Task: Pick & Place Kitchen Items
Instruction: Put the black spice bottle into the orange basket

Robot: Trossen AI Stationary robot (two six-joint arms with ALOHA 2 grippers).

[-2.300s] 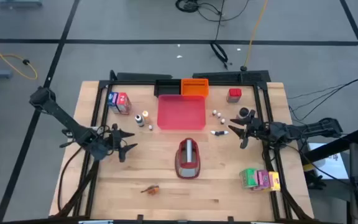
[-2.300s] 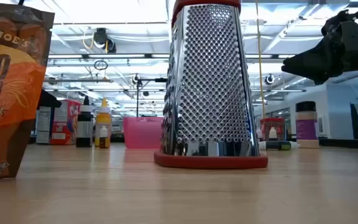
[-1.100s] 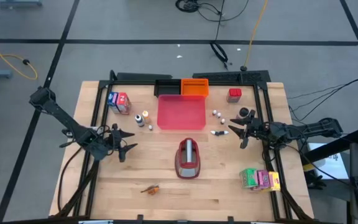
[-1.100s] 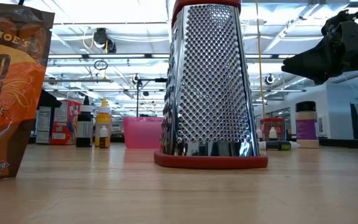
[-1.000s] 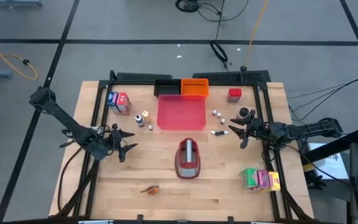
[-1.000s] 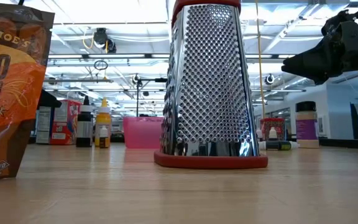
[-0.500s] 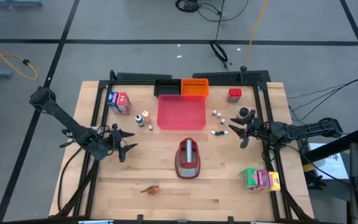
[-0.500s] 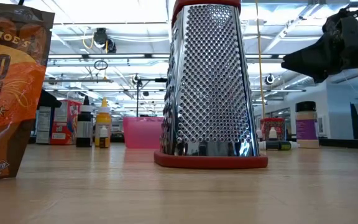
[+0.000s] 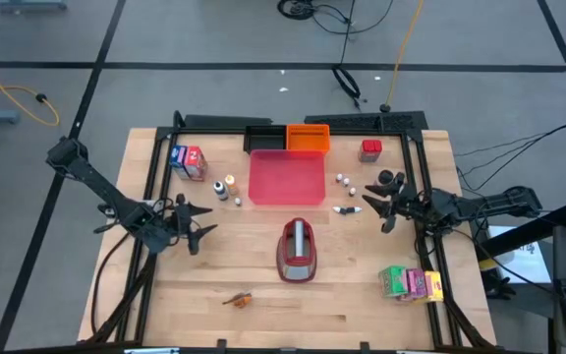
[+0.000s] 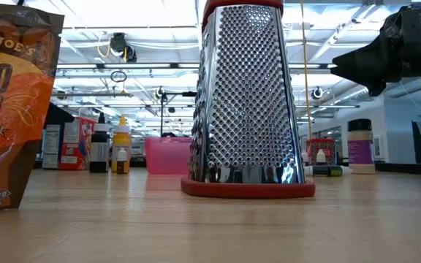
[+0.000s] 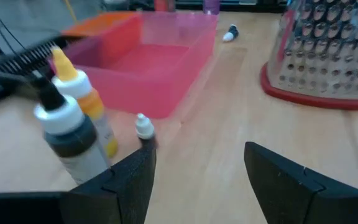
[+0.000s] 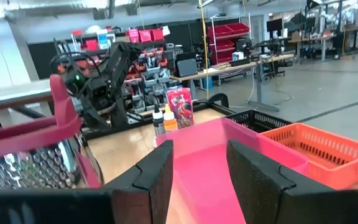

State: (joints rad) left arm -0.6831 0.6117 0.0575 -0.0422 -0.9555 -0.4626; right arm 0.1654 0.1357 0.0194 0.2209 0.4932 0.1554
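Two dark hands hover over the pale wooden worktop in the high view: the left hand open beside small bottles, the right hand open near tiny white bottles. The blue-red-white carton stands far left, green-pink-yellow cartons near right. Low view: a steel grater with red base fills the centre. Left wrist view: spread fingers face a translucent pink square tray.
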